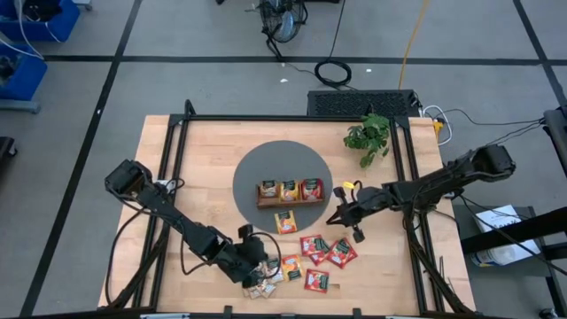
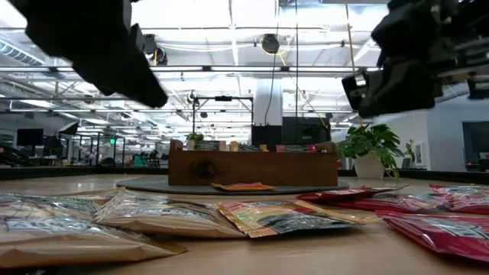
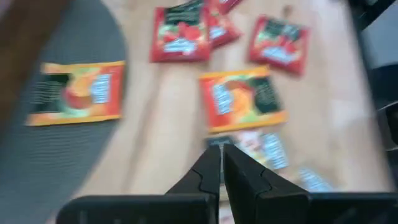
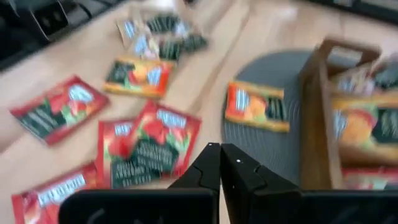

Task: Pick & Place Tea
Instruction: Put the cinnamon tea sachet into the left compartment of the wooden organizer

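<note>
Tea sachets lie flat on the table's near half: several red ones [image 1: 324, 252], an orange one [image 1: 291, 264] and a pale pile [image 1: 266, 280] at the near edge. Another orange sachet [image 4: 256, 106] rests on the grey mat's rim [image 1: 251, 168]. The wooden tray [image 1: 290, 200] stands on the mat with sachets upright in its compartments. My left gripper [image 3: 221, 152] hovers shut over the pale pile with nothing between its fingers. My right gripper [image 4: 219, 149] is shut and bare, in the air above the red sachets, right of the tray.
A small potted plant [image 1: 368, 138] stands at the table's far right, beyond the mat. Black frame rails [image 1: 176, 142] run along the left, right and far sides of the tabletop. Bare wood [image 1: 195, 186] lies left of the mat.
</note>
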